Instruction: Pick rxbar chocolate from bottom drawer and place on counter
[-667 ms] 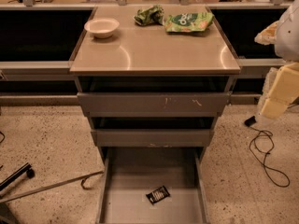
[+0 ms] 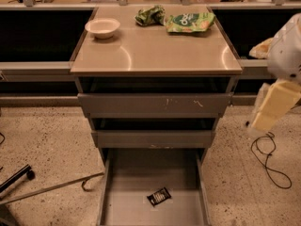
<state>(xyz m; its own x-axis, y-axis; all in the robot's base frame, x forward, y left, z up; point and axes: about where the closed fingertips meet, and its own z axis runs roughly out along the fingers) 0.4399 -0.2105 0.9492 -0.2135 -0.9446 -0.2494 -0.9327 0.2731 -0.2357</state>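
Observation:
The rxbar chocolate [image 2: 158, 197] is a small black bar with white lettering. It lies flat on the grey floor of the bottom drawer [image 2: 127, 206], which is pulled out towards me, a little right of its middle. The counter [image 2: 155, 55] is the shiny beige top of the cabinet. My gripper [image 2: 275, 105] is the cream-coloured end of the white arm at the right edge. It hangs to the right of the cabinet at the height of the upper drawers, well above and right of the bar, holding nothing that I can see.
A white bowl [image 2: 102, 27] stands at the counter's back left. Two green snack bags [image 2: 189, 21] lie at the back right. The two upper drawers [image 2: 155, 105] stand slightly open. A black cable [image 2: 268, 159] lies on the floor at right, and a metal rod [image 2: 51, 188] at left.
The arm and gripper have dropped slightly and shifted a little to the left. The bar and the drawers have not moved.

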